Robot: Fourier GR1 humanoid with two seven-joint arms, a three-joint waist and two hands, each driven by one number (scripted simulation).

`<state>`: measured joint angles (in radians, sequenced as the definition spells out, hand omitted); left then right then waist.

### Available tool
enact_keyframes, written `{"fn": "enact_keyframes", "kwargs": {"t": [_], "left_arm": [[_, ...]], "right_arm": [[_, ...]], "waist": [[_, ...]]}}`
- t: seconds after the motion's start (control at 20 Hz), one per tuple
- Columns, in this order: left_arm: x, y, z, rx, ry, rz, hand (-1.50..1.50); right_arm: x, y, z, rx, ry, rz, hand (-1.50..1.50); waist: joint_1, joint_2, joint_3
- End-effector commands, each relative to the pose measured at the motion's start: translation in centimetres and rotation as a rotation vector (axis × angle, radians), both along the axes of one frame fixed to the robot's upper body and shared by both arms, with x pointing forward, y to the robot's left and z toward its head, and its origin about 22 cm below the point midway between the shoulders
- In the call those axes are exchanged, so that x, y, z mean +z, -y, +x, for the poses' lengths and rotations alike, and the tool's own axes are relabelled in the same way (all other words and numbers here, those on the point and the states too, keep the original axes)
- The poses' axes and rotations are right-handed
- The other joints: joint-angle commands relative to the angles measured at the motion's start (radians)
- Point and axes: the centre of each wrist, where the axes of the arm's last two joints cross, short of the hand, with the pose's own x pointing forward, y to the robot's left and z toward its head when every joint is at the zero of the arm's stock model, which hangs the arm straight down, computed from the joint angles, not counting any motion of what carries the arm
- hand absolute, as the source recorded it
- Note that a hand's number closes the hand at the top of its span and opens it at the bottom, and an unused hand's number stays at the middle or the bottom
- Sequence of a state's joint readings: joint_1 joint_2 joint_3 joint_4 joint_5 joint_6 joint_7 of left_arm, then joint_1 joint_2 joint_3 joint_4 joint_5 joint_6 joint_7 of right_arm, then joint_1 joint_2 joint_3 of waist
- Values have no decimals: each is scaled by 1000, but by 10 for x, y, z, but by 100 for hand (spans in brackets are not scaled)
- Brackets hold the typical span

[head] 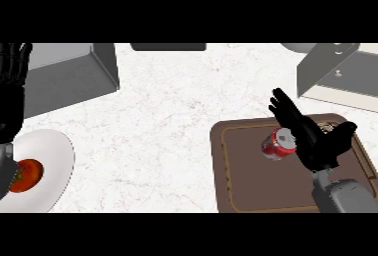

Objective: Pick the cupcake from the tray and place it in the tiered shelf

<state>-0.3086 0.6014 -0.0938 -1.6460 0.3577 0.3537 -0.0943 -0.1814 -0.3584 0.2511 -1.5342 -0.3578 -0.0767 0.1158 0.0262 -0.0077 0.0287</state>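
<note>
Right robot hand (314, 137) spread over brown tray (236, 170) at bench's right edge, beside red can (277, 145); cupcake (328, 128) mostly hidden. Left robot hand (11, 70) open at left edge.

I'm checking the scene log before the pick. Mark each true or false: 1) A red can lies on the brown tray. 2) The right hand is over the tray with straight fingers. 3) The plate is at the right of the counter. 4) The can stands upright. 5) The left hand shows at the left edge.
1) True: the can lies on the tray.
2) True: the right hand is over it, fingers straight.
3) False: the plate is at the left.
4) False: the can lies on its side.
5) True: the left hand shows there, fingers up.
</note>
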Motion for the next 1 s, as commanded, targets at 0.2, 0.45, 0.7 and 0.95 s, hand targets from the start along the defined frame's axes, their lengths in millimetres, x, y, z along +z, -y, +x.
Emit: {"fn": "enact_keyframes", "kwargs": {"t": [0.2,0.45,0.7,0.95], "left_arm": [[-67,27,-12,-93,-278,58,0],[-84,40,-17,-153,-376,32,0],[-103,61,-16,-187,-410,51,0],[-122,74,-13,-202,-435,57,0]], "right_arm": [[74,94,45,239,158,-19,-150],[90,129,39,-24,182,-413,150],[10,182,33,-279,254,-164,-150],[11,222,35,-178,357,43,-150]], "waist": [[-11,29,-23],[-47,46,-34],[0,43,-20],[1,33,-23]]}}
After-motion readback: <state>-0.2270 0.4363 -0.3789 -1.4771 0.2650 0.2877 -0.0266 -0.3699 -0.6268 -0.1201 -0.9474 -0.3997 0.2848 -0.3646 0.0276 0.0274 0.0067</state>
